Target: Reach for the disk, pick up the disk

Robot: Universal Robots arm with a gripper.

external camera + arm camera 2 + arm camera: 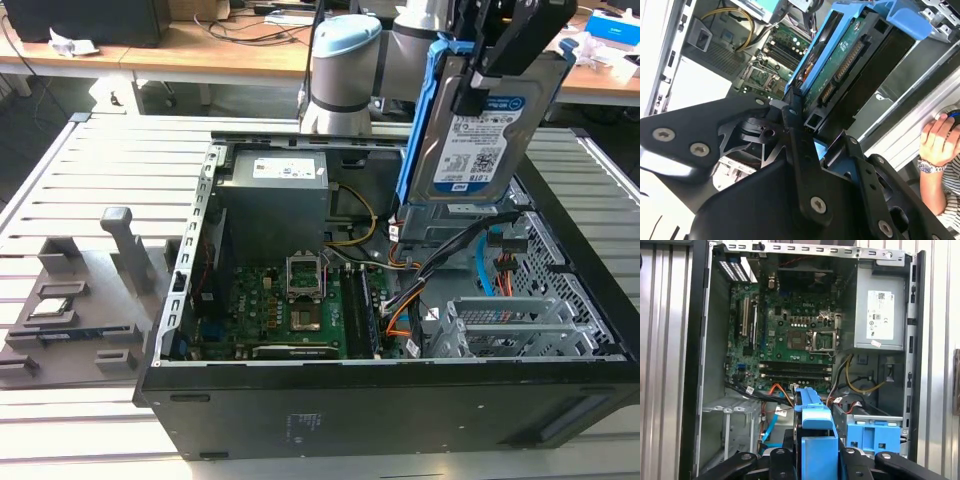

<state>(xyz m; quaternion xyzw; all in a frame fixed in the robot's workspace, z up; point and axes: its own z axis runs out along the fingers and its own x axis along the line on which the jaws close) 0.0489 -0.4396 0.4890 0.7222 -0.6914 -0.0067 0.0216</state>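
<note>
The disk (pixel 478 135), a silver-grey drive with a white-and-blue label in a blue plastic carrier, hangs upright and slightly tilted above the open computer case (pixel 380 400), over its back right corner in the exterior view. My gripper (pixel 512 52) is shut on the disk's upper end. In the second wrist view the black fingers (pixel 796 131) clamp the carrier's edge, and the disk (pixel 840 65) shows its underside and connector. In the first wrist view the blue carrier (pixel 815 420) sits between the gripper (pixel 816 456) fingers, above the case interior.
Inside the case lie a green motherboard (pixel 290 310), a grey power supply (pixel 275 205), cables and a drive cage with blue latches (pixel 875 435). A grey fixture tray (pixel 70 310) with small chips rests at the exterior view's left. A person's hand (pixel 939 140) is beside the case.
</note>
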